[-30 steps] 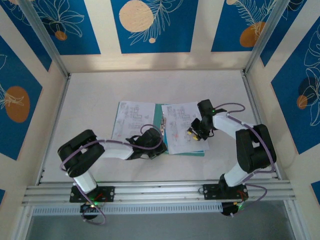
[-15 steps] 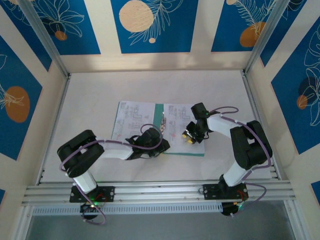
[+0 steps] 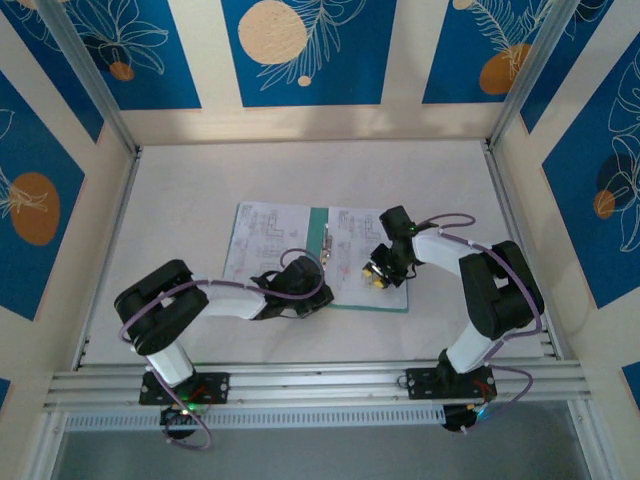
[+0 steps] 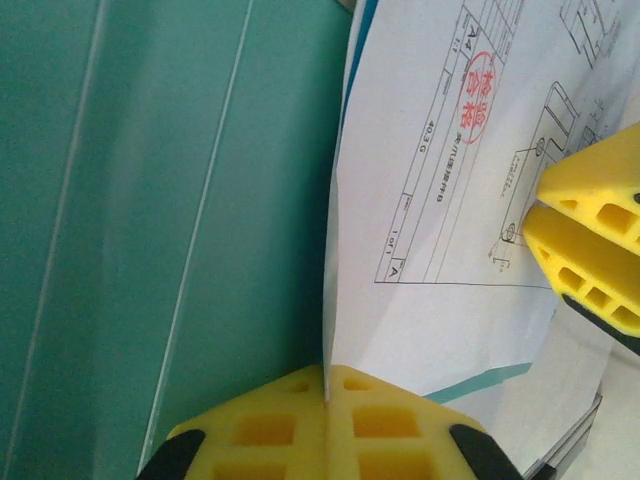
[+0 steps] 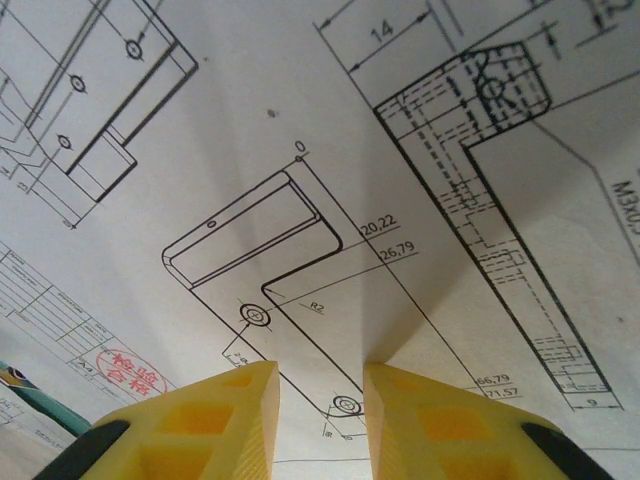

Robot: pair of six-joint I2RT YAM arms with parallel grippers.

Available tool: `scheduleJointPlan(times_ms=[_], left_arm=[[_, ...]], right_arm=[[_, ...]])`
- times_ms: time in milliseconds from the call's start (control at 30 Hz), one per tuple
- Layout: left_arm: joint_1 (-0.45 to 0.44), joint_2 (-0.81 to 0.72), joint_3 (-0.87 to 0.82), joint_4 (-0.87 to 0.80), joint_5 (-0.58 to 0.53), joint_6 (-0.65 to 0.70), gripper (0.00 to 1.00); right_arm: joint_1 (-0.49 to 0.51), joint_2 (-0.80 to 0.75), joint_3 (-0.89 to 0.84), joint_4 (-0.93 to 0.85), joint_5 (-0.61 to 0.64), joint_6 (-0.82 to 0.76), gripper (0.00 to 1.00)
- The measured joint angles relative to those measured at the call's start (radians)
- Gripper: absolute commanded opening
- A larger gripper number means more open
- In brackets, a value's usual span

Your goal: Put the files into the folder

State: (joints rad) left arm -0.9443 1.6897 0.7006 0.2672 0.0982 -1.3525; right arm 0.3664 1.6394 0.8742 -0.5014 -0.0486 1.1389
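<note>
My left gripper is nearest, at the near edge of the folder close to its middle fold. Its pads are clenched flat together, and the edge of one of the files runs straight into the seam between them, so it's pinching that sheet. The teal inner face is bare just left of the pinched edge.

A red stamp sits in the sheet's title block.

Just beyond and to the right is my right gripper — released, jaws a little apart, nothing between them. Its tips point down at a printed sheet on the right leaf; I cannot tell if they press on it.

The folder lies open and flat mid-table. White sheets with black line drawings lie on both leaves, and teal shows as a strip down the middle and along the near right edge.

Farther out there is bare table — then blue-and-cream wall panels.
</note>
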Motion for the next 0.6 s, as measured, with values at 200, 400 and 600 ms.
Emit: scheduleJointPlan(times_ms=[200, 400, 600], left_arm=[[0.0, 0.0, 0.0, -0.002, -0.002, -0.003, 0.0], [0.0, 0.0, -0.014, 0.017, -0.006, -0.031, 0.0], [0.0, 0.0, -0.016, 0.031, -0.014, -0.046, 0.0]], right_arm=[[0.007, -0.007, 0.026, -0.038, 0.027, -0.02, 0.42], [0.007, -0.071, 0.119, -0.108, 0.08, -0.065, 0.49], [-0.01, -0.118, 0.158, -0.139, 0.103, -0.092, 0.49]])
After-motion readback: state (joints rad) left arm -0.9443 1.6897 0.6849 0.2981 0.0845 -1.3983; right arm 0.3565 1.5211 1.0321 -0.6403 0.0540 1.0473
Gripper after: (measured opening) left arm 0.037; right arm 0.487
